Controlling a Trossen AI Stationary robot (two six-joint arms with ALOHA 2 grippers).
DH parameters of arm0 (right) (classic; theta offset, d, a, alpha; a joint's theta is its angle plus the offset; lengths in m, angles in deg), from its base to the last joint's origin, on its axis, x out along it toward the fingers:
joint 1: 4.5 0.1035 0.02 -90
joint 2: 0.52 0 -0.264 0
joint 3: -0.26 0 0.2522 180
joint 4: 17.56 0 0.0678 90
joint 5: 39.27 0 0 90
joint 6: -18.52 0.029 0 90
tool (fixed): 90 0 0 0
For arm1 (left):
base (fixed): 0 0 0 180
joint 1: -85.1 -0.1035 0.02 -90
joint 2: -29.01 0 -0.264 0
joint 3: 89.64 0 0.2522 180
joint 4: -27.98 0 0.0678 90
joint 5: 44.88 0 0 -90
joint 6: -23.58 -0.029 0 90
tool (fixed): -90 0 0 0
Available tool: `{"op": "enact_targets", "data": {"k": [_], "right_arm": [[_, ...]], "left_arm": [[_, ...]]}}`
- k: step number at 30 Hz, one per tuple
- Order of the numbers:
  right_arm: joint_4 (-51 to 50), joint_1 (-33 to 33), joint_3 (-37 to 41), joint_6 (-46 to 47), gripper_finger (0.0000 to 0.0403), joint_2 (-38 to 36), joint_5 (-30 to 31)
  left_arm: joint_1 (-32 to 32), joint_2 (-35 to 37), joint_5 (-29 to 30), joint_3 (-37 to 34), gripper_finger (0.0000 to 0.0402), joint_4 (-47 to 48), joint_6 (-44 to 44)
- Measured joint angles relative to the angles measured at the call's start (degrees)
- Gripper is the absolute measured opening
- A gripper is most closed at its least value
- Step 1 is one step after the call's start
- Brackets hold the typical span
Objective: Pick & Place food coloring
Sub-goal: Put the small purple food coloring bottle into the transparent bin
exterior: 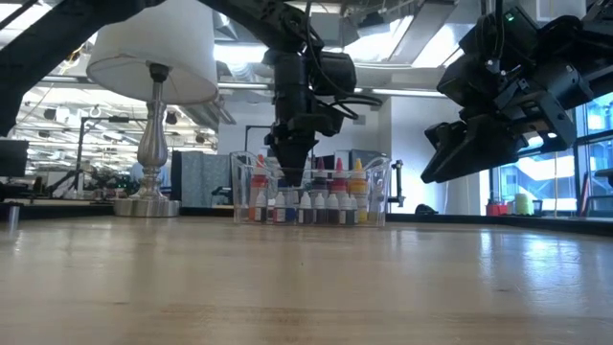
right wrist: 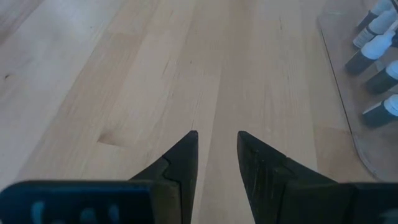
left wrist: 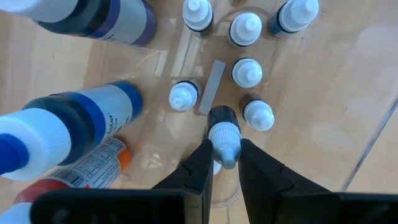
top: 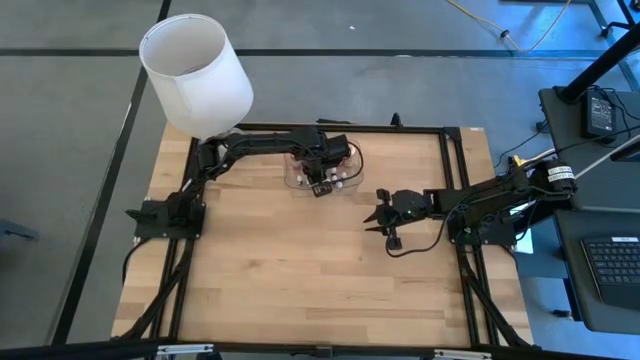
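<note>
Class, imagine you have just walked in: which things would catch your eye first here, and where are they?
The tall white lamp at the table's far left corner stands out. Next, the left gripper, down inside the clear tray at the far edge, is shut on a small bottle. The right gripper hangs open above bare wood.

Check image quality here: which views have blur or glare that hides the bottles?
Left wrist view: near bottles at the edge are soft, yet the bottle between the left gripper fingers is sharp. Low view: bright windows backlight the tray. High view: bottles too small to tell apart.
</note>
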Motion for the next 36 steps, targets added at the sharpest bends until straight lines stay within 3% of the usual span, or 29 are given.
{"op": "enact_targets", "data": {"k": [36], "right_arm": [[-0.2, 0.0, 0.0, 0.1, 0.0115, 0.0, 0.0]], "left_arm": [[-0.1, -1.8, -0.7, 0.0, 0.0058, 0.0, 0.3]]}}
